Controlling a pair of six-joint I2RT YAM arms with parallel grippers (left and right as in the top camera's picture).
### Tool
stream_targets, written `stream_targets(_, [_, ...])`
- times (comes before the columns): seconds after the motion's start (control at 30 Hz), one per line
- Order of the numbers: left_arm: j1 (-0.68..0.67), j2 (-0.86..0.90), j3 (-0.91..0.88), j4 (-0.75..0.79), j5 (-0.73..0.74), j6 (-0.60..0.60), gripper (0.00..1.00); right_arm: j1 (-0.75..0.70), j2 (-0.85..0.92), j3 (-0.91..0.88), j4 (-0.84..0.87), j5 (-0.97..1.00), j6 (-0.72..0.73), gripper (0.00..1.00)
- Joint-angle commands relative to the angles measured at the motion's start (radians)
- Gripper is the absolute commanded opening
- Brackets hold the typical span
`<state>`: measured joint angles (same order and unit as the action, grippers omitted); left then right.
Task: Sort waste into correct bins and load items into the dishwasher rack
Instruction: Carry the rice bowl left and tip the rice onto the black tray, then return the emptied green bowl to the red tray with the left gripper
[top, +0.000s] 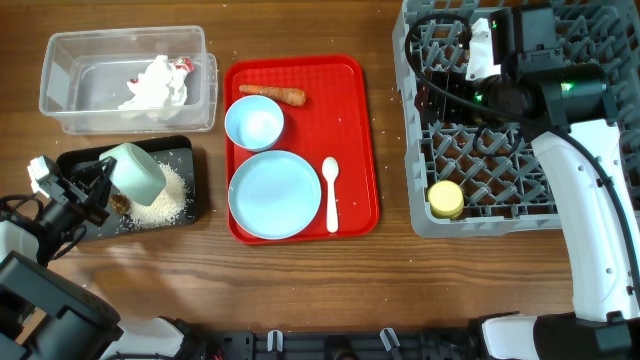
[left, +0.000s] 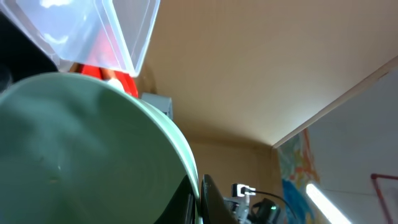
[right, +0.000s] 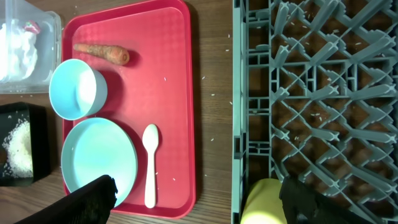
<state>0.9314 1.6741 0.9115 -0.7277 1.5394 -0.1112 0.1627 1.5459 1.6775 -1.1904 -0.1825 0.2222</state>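
Note:
My left gripper (top: 103, 185) is shut on the rim of the mint-white bowl (top: 135, 172) and holds it tipped over the black tray (top: 193, 185), where white rice-like grains (top: 160, 205) and a small brown lump (top: 120, 203) lie. The bowl fills the lower left of the left wrist view (left: 81, 155). The clear tub (top: 60, 110) holds the crumpled white napkin (top: 155, 85) and a red wrapper (top: 181, 64). My right gripper (right: 199, 199) is open, high over the grey dishwasher rack (top: 420, 140), which holds the yellow cup (top: 445, 198). The red serving tray carries the carrot (top: 272, 94), blue bowl (top: 254, 122), blue plate (top: 274, 194) and white spoon (top: 331, 192).
The red serving tray (top: 355, 130) lies mid-table between the bins and the rack. Stray rice grains dot it and the wood near the rack (right: 214, 93). The right arm's white link (top: 590, 200) hangs over the rack's right side.

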Motion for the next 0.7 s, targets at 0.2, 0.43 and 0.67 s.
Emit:
stream_targets(0.2, [-0.140,-0.265,0.035,-0.081,-0.215,0.010,0.04,0.004,-0.016,0.019,-0.004,0.005,-0.009,0.88])
stream_targets(0.43, [-0.576,-0.504,0.127,0.239,-0.683,-0.183,0.04,0.004,-0.016,0.019,-0.005,0.003,-0.018,0.88])
stream_targets(0.67, [-1.232,-0.399,0.127,0.462,-1.387,-0.074,0.04,0.004,-0.016,0.019,-0.003,0.002,-0.050,0.89])
